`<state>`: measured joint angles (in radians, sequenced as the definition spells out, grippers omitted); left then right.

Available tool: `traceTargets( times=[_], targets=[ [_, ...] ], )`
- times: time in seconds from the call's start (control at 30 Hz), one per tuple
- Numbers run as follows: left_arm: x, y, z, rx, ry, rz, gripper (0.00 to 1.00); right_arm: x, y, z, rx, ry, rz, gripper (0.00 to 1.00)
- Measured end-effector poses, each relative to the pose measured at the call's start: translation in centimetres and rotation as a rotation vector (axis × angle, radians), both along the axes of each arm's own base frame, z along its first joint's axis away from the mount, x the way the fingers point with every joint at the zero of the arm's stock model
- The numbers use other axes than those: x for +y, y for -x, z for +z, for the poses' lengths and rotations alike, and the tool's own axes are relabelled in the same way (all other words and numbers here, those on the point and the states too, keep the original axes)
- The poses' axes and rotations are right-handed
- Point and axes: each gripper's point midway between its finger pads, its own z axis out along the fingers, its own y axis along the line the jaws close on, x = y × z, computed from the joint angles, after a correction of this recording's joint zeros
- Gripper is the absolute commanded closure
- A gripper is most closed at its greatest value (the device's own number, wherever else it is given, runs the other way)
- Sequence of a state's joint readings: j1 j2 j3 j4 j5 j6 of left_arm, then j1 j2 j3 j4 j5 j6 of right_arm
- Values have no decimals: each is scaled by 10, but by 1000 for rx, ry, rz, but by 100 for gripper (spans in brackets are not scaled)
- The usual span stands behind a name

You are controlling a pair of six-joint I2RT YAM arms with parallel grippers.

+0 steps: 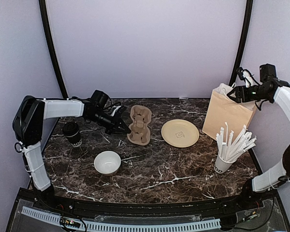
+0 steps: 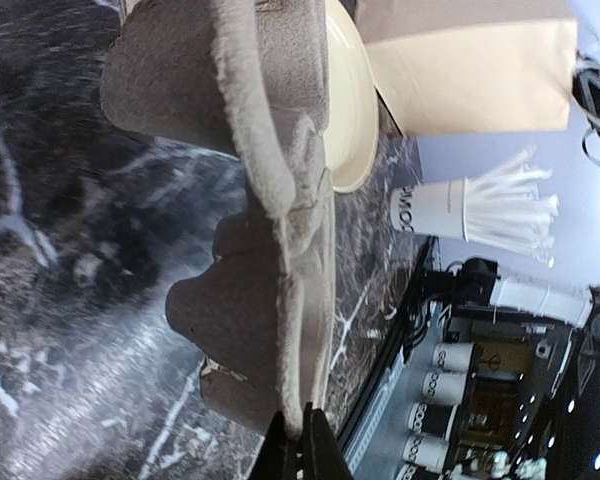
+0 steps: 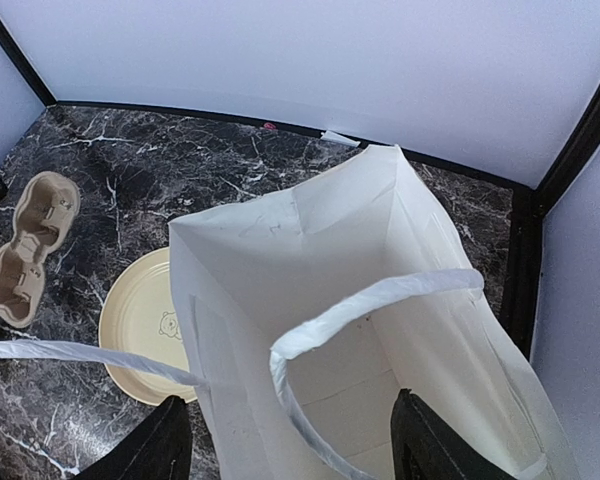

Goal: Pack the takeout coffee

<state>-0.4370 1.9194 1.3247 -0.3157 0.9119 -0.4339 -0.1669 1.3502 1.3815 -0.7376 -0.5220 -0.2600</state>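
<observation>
The takeout coffee cup [image 1: 73, 134] is small and black with white markings and a dark top. It stands on the table at the far left, in front of my left forearm. My left gripper [image 1: 126, 127] is shut on the near rim of a brown pulp cup carrier [image 1: 139, 124]; the left wrist view shows the jaws [image 2: 298, 442] pinching the carrier's [image 2: 270, 200] edge. My right gripper [image 1: 238, 92] is open above the mouth of the brown paper bag [image 1: 229, 115], with its fingers [image 3: 168, 445] spread either side of the bag's white inside [image 3: 380, 340]. The cup does not show in either wrist view.
A white bowl [image 1: 107, 162] sits front left and a cream plate [image 1: 180, 133] lies mid-table beside the bag. A white cup of white straws [image 1: 223, 163] stands in front of the bag. The bag's white handles [image 3: 370, 300] arch over its opening.
</observation>
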Motion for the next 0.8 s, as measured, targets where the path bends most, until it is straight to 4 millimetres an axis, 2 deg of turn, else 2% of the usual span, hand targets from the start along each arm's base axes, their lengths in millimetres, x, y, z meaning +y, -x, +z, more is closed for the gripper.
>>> traceTargets(
  times=[0.1,0.17,0.37,0.43,0.5,0.57,0.63,0.7,0.77,0.8],
  targets=[
    [-15,37,24,-35,4,-121,100,0,-2,3,-5,1,0,32],
    [-27,64,31,-46,6,-211,100,-1,-3,4,-7,1,0,32],
    [-50,163,11,5,-39,-525,100,-1,-5,8,-17,6,5,32],
    [-53,192,3,27,-51,-617,100,-1,-4,11,-22,11,7,32],
    [-55,210,-6,51,-60,-681,100,-1,-4,17,-36,19,10,32],
    [-54,222,-19,86,-79,-724,100,-2,-5,26,-55,29,11,32],
    [-52,225,-33,121,-106,-743,100,-4,-6,37,-80,52,7,32],
    [-51,225,-46,148,-132,-752,93,-7,-6,47,-102,81,-2,32],
    [-50,224,-54,172,-146,-758,80,-15,-7,57,-126,128,-26,30],
    [-51,223,-55,172,-147,-762,69,-18,-7,60,-131,149,-40,29]
  ],
)
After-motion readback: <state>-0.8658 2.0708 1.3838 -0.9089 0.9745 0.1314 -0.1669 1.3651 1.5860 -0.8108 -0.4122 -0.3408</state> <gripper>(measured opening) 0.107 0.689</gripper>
